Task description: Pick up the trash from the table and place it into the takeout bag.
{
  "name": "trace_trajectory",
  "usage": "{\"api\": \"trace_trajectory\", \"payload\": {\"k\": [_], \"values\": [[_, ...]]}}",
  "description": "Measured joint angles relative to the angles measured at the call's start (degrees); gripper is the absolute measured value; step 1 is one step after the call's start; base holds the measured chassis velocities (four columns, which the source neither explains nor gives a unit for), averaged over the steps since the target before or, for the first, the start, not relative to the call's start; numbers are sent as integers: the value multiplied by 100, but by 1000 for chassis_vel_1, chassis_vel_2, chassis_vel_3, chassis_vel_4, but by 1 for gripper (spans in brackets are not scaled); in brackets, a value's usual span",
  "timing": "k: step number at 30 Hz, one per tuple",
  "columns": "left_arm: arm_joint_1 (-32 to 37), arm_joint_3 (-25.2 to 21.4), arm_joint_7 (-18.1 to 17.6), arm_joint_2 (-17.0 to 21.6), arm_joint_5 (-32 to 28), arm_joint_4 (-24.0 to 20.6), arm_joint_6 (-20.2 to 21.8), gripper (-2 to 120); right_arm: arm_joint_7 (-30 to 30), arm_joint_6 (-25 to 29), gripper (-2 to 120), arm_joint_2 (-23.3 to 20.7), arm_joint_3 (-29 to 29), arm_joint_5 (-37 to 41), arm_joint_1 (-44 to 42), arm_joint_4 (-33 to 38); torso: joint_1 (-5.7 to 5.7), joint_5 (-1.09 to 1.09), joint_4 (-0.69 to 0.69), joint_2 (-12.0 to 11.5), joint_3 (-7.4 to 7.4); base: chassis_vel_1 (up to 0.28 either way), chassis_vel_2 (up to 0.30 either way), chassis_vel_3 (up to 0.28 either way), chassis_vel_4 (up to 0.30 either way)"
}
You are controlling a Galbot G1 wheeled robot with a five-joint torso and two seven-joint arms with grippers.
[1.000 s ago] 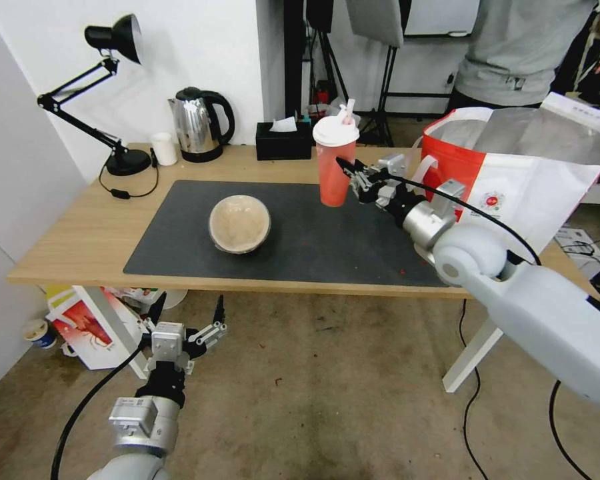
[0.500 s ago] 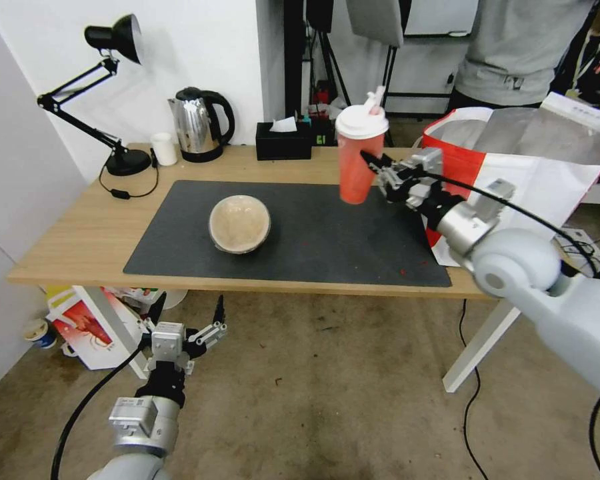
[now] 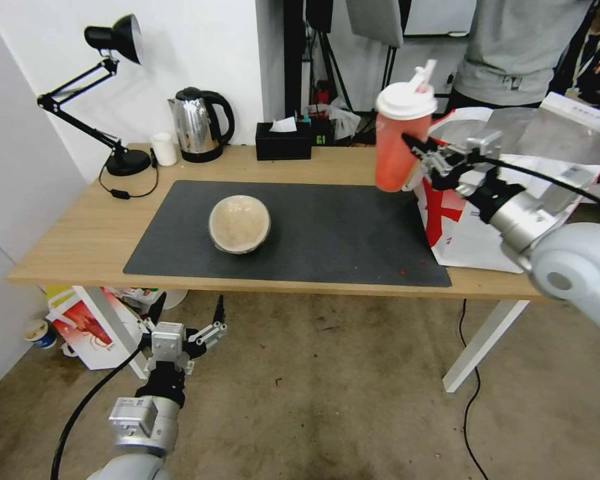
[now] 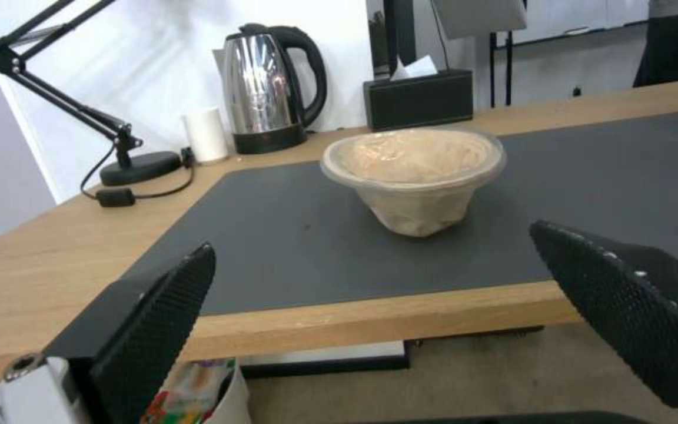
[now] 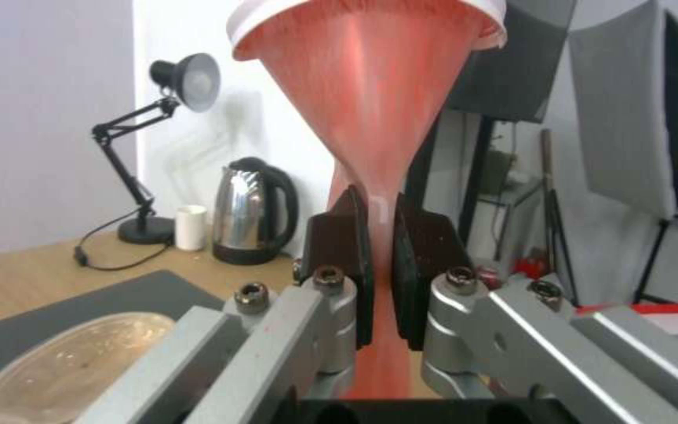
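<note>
At the right of the head frame, the takeout bag (image 3: 513,173) is standing open-mouthed on the table (image 3: 67,247). I am holding the drink cup (image 3: 397,143) pinched in the right gripper (image 3: 425,152), beside the bag's rim, for dropping in. The beige bowl (image 3: 239,223) is waiting at centre frame. The left gripper (image 3: 187,319), spread wide, is idling at lower left.

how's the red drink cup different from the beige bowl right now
The red drink cup is tall, narrow and white-lidded; the beige bowl is low, wide and clear-lidded. The cup hangs tilted in the air beside the takeout bag, pinched in the right hand; the bowl sits upright on the dark grey mat, untouched. Both are round takeout leftovers.
</note>
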Motion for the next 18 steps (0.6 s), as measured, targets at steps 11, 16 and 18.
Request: {"api": "trace_trajectory", "payload": {"k": [11, 16, 18], "values": [[0, 0, 0, 0, 0, 0, 0, 100, -21, 37, 4, -355, 748, 357, -10, -221, 0, -1, 1, 0, 0, 0, 0, 0, 0], [0, 0, 0, 0, 0, 0, 0, 100, -17, 45, 4, -496, 939, 503, 73, -391, 0, -1, 1, 0, 0, 0, 0, 0, 0], [0, 0, 0, 0, 0, 0, 0, 100, -18, 49, 4, -527, 981, 539, 82, -421, 0, 0, 0, 0, 0, 0, 0, 0, 0]]}}
